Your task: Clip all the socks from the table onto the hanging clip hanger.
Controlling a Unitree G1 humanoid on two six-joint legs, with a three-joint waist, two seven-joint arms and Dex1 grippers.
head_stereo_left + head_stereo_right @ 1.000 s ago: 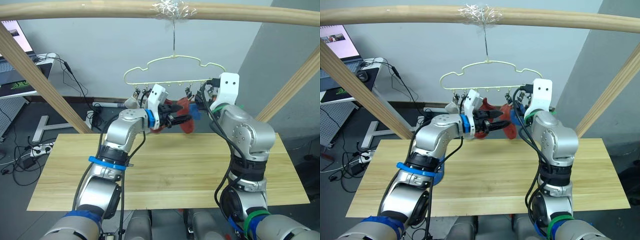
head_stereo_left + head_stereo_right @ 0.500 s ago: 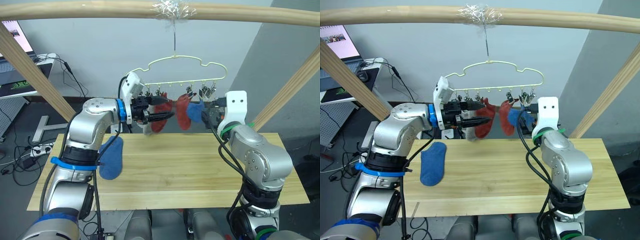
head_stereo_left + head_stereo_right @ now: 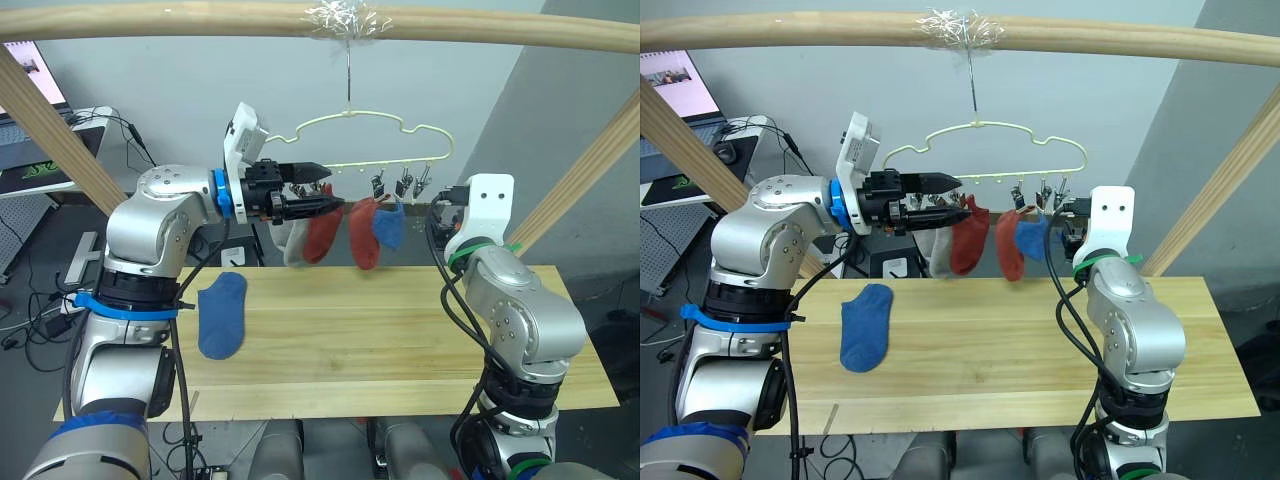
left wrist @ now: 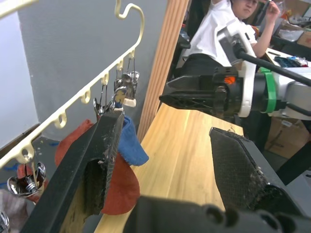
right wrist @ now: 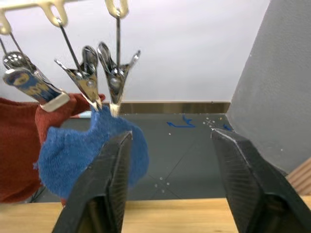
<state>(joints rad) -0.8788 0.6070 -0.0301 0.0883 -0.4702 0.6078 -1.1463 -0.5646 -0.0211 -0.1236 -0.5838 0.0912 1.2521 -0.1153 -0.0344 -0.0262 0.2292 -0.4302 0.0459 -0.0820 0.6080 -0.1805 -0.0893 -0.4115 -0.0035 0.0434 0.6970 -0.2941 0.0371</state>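
Wooden poles (image 3: 70,150) frame the table (image 3: 400,330); both claws spread, left claw (image 3: 322,192) beside the clip hanger (image 3: 400,125).

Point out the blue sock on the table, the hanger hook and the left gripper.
Blue sock (image 3: 222,315), left eye view, mid-fabric.
Hanger hook (image 3: 348,70), left eye view, its shaft.
Left gripper (image 3: 322,189), left eye view, between fingertips.

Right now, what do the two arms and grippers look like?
Both arms are silver metal with black cables. The left arm has blue bands, the right arm green ones. Each wrist ends in a white housing. The left gripper and right gripper have black fingers with textured pads.
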